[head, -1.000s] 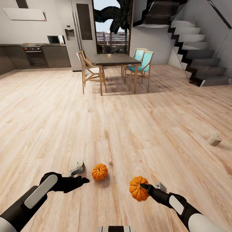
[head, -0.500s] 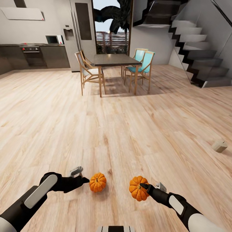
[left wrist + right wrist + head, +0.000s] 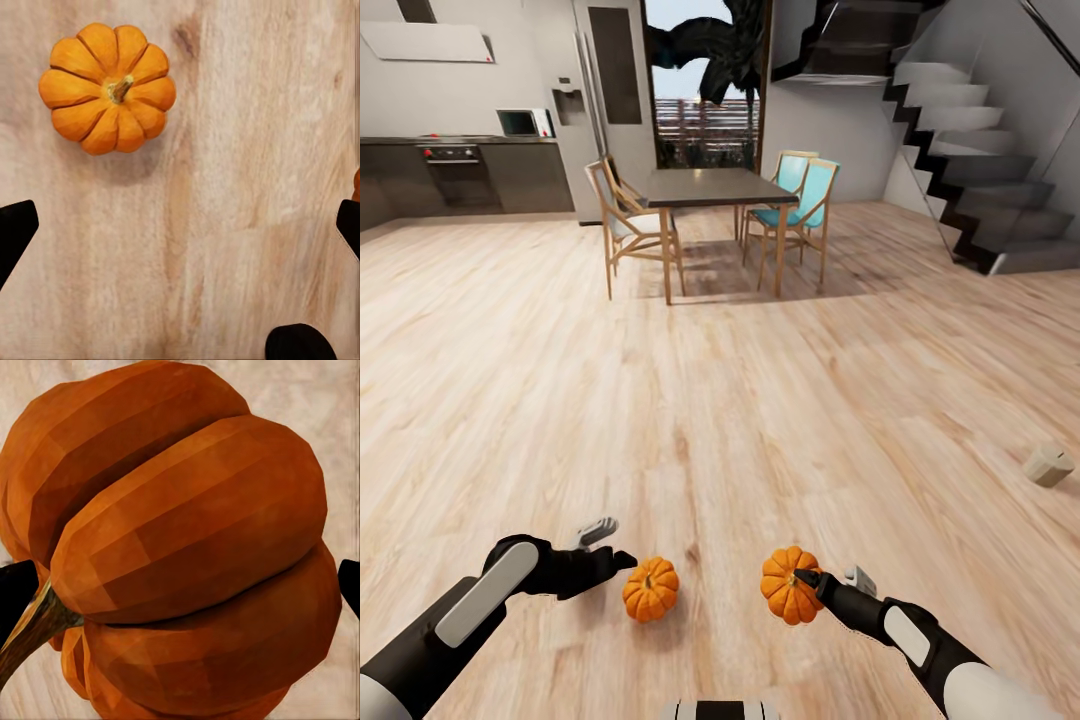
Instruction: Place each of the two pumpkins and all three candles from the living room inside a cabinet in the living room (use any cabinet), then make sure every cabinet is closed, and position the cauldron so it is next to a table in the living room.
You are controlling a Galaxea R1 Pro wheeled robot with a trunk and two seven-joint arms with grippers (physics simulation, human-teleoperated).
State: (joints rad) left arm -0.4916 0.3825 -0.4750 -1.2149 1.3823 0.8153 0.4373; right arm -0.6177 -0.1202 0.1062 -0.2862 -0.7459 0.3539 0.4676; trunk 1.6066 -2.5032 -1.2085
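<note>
Clamping one pumpkin [image 3: 789,585], right gripper [image 3: 807,583] is occupied; second pumpkin [image 3: 651,590] sits on floor [image 3: 760,400] just beside spread left gripper [image 3: 610,545], nearer arm.

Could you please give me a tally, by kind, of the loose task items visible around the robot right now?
Pumpkins: 2, one on the floor and one in the right gripper.
Candles: 1, a pale stub lying on the floor far to the right.
Total: 3
</note>
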